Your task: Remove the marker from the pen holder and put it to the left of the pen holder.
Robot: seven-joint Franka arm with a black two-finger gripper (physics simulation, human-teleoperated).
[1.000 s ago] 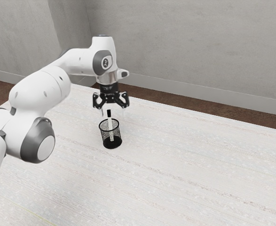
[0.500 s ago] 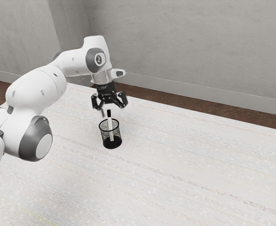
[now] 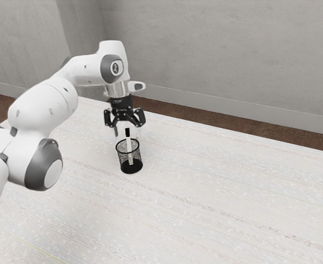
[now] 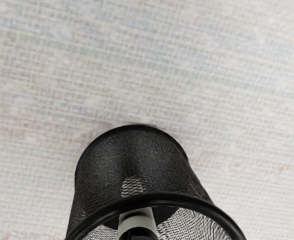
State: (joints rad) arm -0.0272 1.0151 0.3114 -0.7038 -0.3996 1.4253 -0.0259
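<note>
we hold our gripper [image 3: 127,134], fingers spread, above the pen holder [image 3: 122,160], where the black-topped white marker [image 3: 129,144] stands.

Below the tool [image 3: 127,133], the wrist view's edge cuts off part of the holder [image 4: 152,197] and the marker's [image 4: 136,220] black end. The holder's net side partly hides the marker's low part. One of the tool's fingers [image 3: 138,132] is too faint to see well. Marks above the tool are too tiny to read. Both views cut off the desk [image 3: 216,198] around the tool.
</note>
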